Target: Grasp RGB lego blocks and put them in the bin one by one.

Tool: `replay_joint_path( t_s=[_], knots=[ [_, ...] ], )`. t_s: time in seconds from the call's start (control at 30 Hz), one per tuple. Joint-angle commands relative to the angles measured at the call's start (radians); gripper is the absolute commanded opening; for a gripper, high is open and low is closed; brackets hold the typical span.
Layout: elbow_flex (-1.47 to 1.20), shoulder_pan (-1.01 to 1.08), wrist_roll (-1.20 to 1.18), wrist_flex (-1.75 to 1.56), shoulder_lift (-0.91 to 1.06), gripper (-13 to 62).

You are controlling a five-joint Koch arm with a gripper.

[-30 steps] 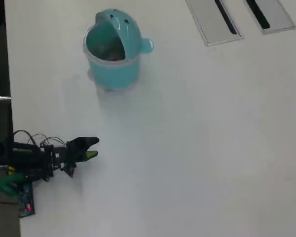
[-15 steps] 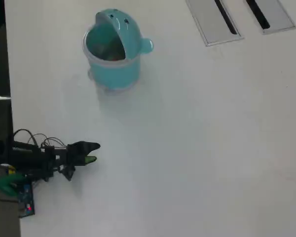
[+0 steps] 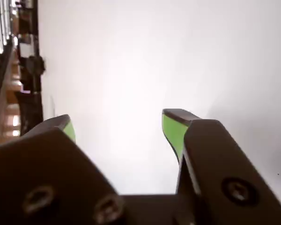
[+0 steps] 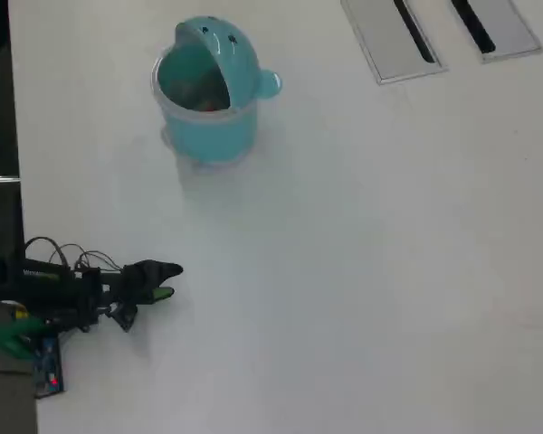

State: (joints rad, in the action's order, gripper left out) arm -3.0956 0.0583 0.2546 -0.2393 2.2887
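Overhead view | bin (image 4: 208, 127) well apart from tool (image 4: 167, 280) | tool jaws apart, empty

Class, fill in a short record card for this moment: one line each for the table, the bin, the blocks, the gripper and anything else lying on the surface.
table: white, bare around the arm
bin: teal, whale-shaped, mouth open, something reddish inside, too blurred to name
blocks: none visible loose on the table
gripper: open, nothing between the green pads, near the table's left edge in the overhead view
other: two grey slotted panels at the top right
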Motion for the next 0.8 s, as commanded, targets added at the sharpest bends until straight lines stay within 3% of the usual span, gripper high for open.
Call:
replay_joint_path(
  t_s=[0.0,0.2,0.77],
  knots=[
    [-0.075,-0.005,-0.051,0.003,0.052,34.4],
    [-0.075,-0.032,-0.153,0.012,0.054,34.2],
    [-0.075,-0.101,-0.153,0.014,0.054,34.2]
  ],
)
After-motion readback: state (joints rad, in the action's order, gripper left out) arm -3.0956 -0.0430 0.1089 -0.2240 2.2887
